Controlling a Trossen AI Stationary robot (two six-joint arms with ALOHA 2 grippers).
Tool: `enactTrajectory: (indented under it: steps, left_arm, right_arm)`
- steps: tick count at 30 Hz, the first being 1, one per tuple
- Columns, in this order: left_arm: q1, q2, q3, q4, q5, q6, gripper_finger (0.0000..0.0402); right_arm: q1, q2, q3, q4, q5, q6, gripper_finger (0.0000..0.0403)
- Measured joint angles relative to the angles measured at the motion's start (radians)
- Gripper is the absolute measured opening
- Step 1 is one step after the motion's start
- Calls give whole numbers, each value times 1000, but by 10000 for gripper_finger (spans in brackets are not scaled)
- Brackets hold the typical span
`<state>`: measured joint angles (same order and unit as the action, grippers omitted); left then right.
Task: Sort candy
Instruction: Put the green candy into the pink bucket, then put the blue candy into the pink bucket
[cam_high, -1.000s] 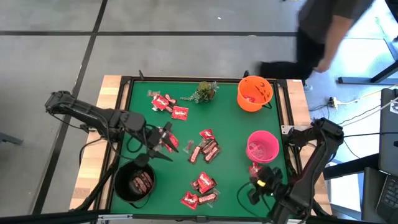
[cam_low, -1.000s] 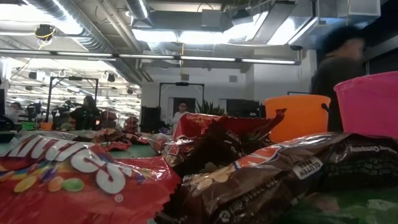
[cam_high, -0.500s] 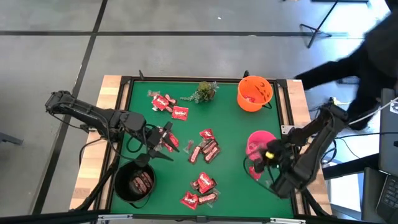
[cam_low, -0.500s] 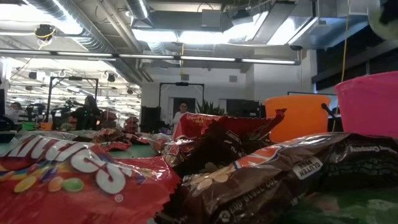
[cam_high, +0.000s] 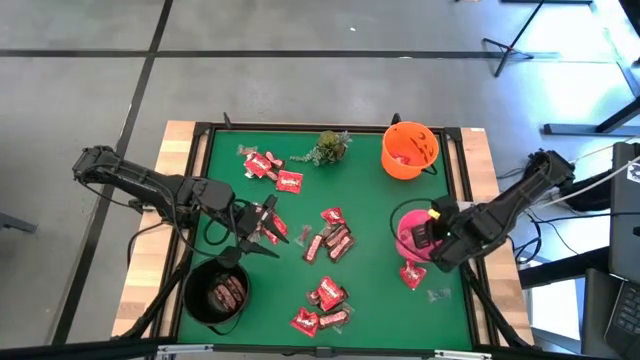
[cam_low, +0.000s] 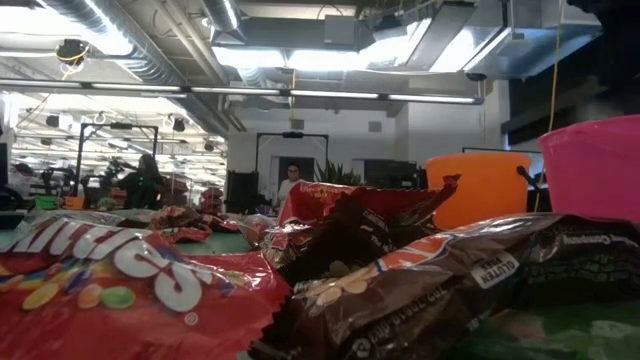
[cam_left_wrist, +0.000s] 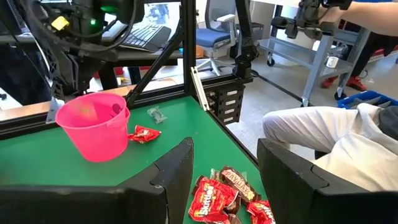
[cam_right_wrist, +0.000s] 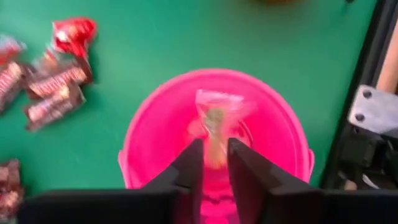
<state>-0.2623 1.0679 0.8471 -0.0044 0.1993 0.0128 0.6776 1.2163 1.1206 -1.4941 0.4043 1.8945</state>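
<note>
while the left arm waits, the high view shows the right gripper (cam_high: 428, 232) now over the pink bucket (cam_high: 408, 226), having swung up from the surface's near right corner a second ago; the person who was crossing beyond the far edge is gone. the left gripper (cam_high: 262, 228) hangs over the green surface (cam_high: 370, 200) beside a red packet, unmoved. the candy (cam_high: 326, 240) lies in loose clusters across the middle, more red packets (cam_high: 272, 170) sit at the far left, some is already in the black bowl (cam_high: 190, 296) and the orange bucket (cam_high: 408, 150), and one red packet (cam_high: 411, 275) and a clear-wrapped sweet (cam_high: 437, 294) lie near the pink bucket's base.

low view: only piled wrappers up close, the orange bucket (cam_low: 478, 190) and pink bucket (cam_low: 594, 165) at right; no jaws visible.

left wrist view: its jaws stand wide and empty, looking across to the pink bucket (cam_left_wrist: 93, 127), with red packets (cam_left_wrist: 214, 199) just ahead.

right wrist view: the right gripper (cam_right_wrist: 214, 158) is straight above the pink bucket (cam_right_wrist: 149, 140), its jaws narrow and starting to part, a clear-wrapped sweet (cam_right_wrist: 216, 121) blurred just off the tips, seemingly dropping. i judge this sweet is as good as sorted; much candy is still left on the surface.
</note>
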Motion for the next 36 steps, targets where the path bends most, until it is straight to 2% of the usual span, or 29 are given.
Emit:
enactTrajectory:
  steps: [5,9,14,18,21,25,28,33,36]
  left_arm:
    - [0,0,0,-1,-1,16,167]
    - [0,0,0,-3,-1,17,167]
    - [0,0,0,-3,-5,19,167]
    - [0,0,0,-16,-5,18,167]
    - [0,0,-1,-31,-6,18,167]
    - [0,0,-1,-40,-6,18,167]
    - [0,0,-1,-40,-7,18,167]
    - [0,0,-1,-40,-7,18,167]
    - [0,0,-1,-40,-12,18,167]
  right_arm:
    - [-11,0,6,7,-116,-86,151]
    - [-10,0,57,69,-160,-202,176]
    - [-9,19,138,220,-164,-385,170]
    - [-9,98,183,243,-204,-456,154]
    - [-9,181,181,239,-327,-469,144]
    - [5,307,178,244,-543,-537,139]
    - [42,376,178,258,-628,-565,139]
    - [155,420,178,261,-668,-522,138]
    - [232,431,178,258,-578,-425,138]
